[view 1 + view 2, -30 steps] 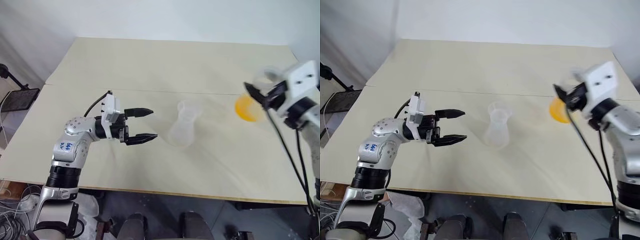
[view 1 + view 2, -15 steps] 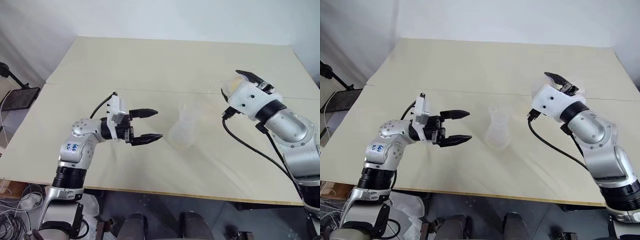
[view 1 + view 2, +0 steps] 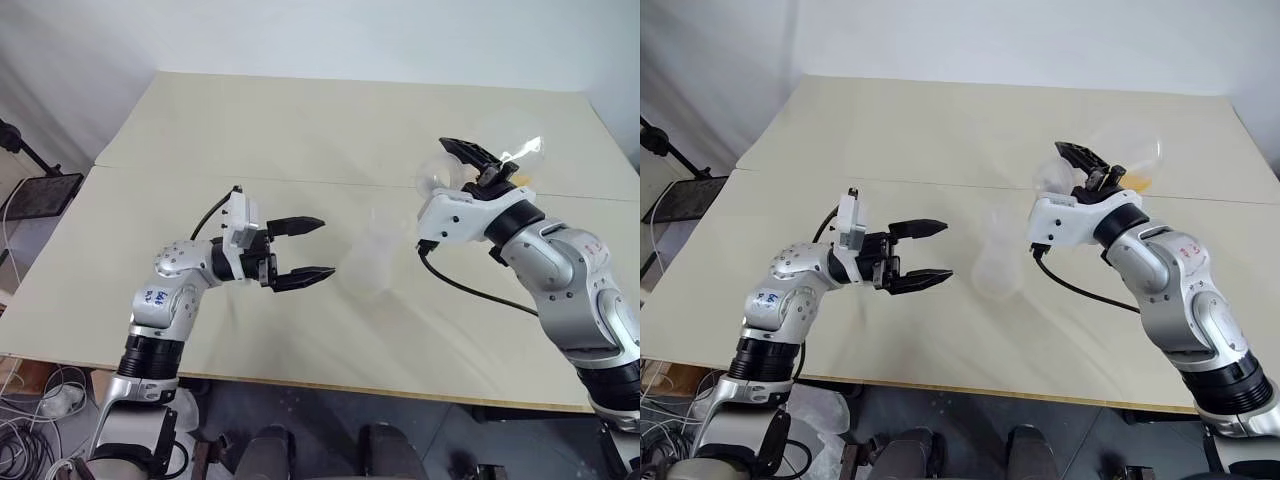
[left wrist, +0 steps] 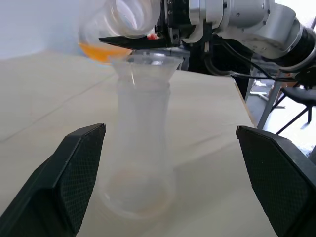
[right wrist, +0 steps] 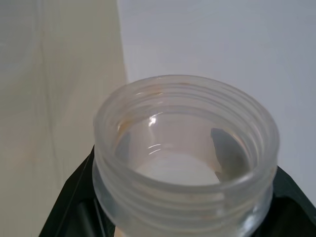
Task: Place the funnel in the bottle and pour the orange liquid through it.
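Clear glossy plastic bottle [image 4: 140, 148] and funnel [image 4: 148, 61], matt black textured fingers [image 4: 69, 173], smooth matt cream table [image 3: 300, 120].

Head stereo overhead; wrist close-ups

The left arm rises from seven o'clock in the head views, bends at the elbow and reaches toward three o'clock. Its wrist is level, and the left gripper [image 3: 303, 252] has its two black fingers [image 4: 74, 177] spread wide apart with nothing between them. The right arm comes in from five o'clock, folds at the elbow and stretches toward ten o'clock. The right gripper [image 3: 478, 162] is raised, its wrist rolled over, fingers clamped on the threaded neck of a clear vessel [image 5: 185, 158].
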`<action>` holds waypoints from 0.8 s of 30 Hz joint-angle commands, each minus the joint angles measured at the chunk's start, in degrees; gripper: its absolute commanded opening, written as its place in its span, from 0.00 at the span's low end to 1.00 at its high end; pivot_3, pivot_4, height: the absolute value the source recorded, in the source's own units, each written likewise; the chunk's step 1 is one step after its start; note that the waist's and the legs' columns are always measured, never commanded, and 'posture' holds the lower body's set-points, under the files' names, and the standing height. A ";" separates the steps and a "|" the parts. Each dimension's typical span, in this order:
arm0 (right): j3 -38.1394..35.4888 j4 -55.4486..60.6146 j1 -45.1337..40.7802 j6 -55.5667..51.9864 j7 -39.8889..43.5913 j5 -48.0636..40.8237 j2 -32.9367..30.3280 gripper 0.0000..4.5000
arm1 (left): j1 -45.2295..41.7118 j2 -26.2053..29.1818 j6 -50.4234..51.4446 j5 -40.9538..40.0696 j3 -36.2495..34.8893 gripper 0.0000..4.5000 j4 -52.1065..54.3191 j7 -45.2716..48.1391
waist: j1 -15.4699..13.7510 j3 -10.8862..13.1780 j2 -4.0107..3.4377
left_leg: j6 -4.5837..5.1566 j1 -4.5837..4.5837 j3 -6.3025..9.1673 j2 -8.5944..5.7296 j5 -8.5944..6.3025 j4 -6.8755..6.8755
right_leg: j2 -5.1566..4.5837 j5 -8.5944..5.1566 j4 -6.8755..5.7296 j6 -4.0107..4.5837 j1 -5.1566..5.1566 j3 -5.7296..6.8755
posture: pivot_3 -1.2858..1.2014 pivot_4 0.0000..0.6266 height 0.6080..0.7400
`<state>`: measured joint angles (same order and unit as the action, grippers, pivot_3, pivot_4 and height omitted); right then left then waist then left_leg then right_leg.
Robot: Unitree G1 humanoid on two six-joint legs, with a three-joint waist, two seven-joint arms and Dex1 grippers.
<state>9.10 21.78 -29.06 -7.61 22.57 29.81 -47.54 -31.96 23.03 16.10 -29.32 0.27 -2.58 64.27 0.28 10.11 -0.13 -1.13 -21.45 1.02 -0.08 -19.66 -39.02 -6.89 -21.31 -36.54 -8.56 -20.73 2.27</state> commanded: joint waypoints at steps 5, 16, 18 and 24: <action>-0.26 -0.94 -1.67 6.75 0.11 6.83 -0.76 0.55 | 0.09 -0.55 -1.94 -0.21 -0.25 1.00 1.49 -0.60 | 0.03 0.00 0.00 | 0.00 0.00 -0.01 0.00 0.00 0.00 | 0.00 0.00 -0.01 0.00 -0.01 0.00 | 0.52 0.24 1.00; -0.63 -2.04 -2.17 11.77 -1.17 11.71 0.39 0.55 | 0.42 -0.52 -2.69 0.36 0.31 1.00 0.62 -0.36 | 0.04 0.00 0.00 | 0.00 0.00 -0.01 0.00 0.00 0.00 | 0.00 0.00 -0.01 0.00 -0.01 0.00 | 0.52 0.24 1.00; -0.78 -2.24 -2.24 12.38 -1.44 12.33 0.72 0.55 | 0.63 -0.40 -3.00 0.54 0.40 1.00 0.36 -0.19 | 0.04 0.00 0.00 | 0.00 0.00 -0.01 0.00 0.00 0.00 | 0.00 0.00 -0.01 0.00 -0.01 0.00 | 0.52 0.24 1.00; -0.87 -2.59 -2.59 13.76 -2.54 14.96 1.46 0.55 | 0.89 -0.41 -3.45 0.67 0.57 1.00 0.14 -0.24 | 0.06 0.00 0.00 | 0.00 0.00 -0.01 0.00 0.00 0.00 | 0.00 0.00 -0.02 0.00 -0.01 0.00 | 0.52 0.24 1.00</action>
<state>10.56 17.70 -30.15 5.27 21.66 44.00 -46.23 -31.16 22.58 13.67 -28.72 1.07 -3.11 63.91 0.34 10.11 -0.13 -1.13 -21.44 1.01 -0.08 -19.65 -39.03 -6.89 -21.31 -36.56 -8.56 -20.74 2.27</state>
